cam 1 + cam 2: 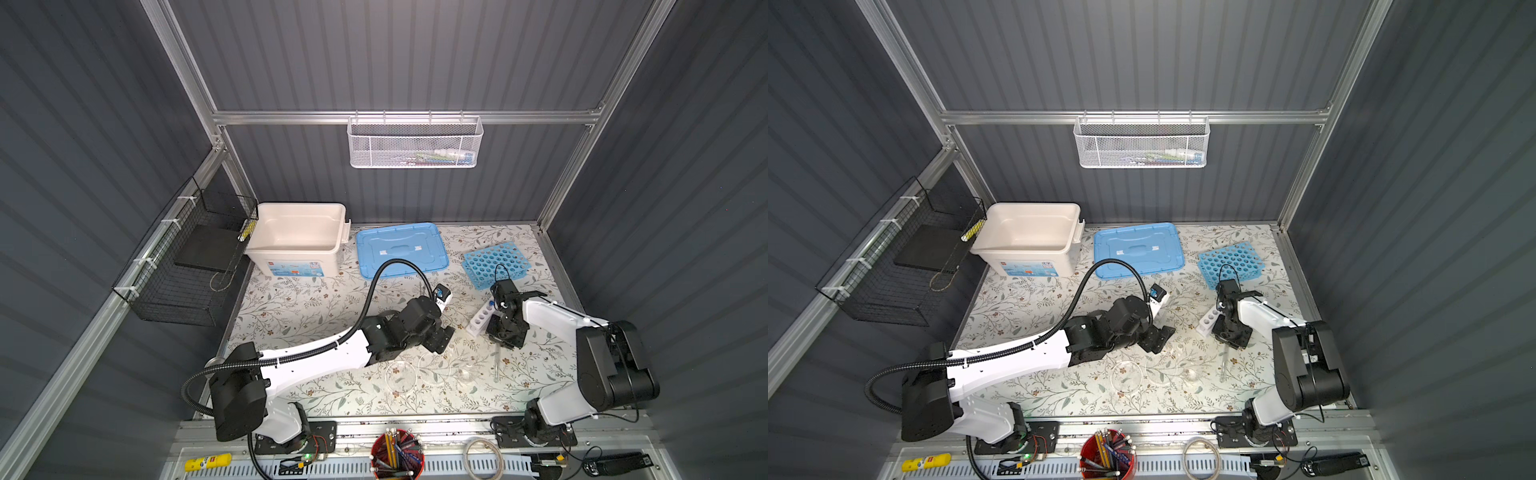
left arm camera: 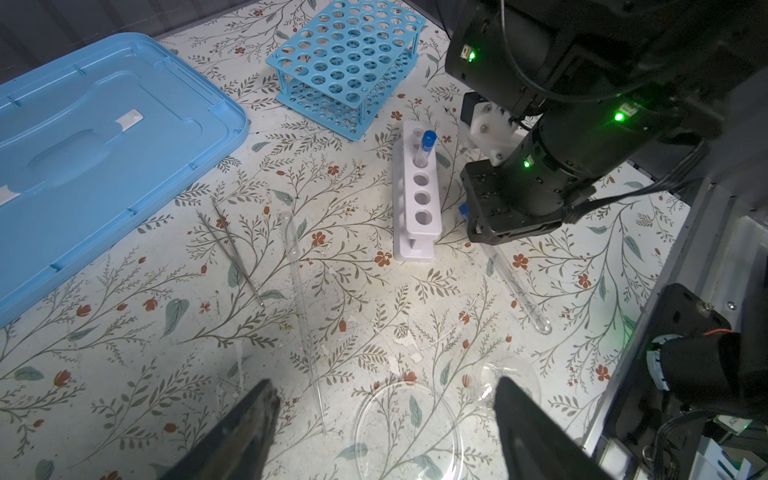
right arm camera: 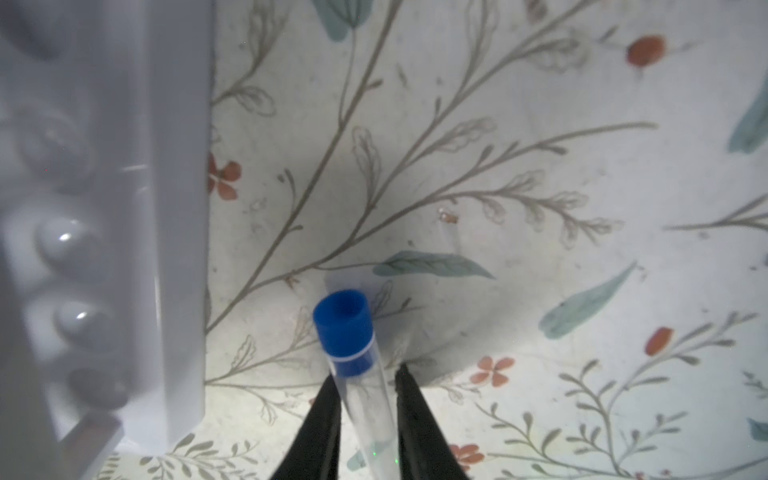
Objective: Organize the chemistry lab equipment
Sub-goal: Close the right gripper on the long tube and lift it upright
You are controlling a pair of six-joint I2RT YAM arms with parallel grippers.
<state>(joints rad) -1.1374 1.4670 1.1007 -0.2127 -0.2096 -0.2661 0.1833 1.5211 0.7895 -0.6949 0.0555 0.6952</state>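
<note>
My right gripper [image 3: 365, 372] is closing on a clear blue-capped test tube [image 3: 365, 399] just below its cap; in the left wrist view that tube [image 2: 519, 291] lies on the floral table beside the white tube rack [image 2: 417, 195]. One blue-capped tube [image 2: 426, 147] stands in that rack. My left gripper [image 2: 386, 415] hangs open over a round glass dish [image 2: 409, 432], holding nothing. A small glass vessel [image 2: 509, 380] sits partly behind one finger. Thin tweezers [image 2: 232, 249] and a clear glass rod [image 2: 303, 307] lie further out. Two dishes [image 1: 401, 376] show in both top views.
A blue perforated rack [image 1: 496, 264] stands at the back right, a blue lid [image 1: 401, 249] lies at the back middle, and an open beige bin [image 1: 299, 239] is at the back left. A red cup of pencils [image 1: 397, 455] stands below the table's front edge.
</note>
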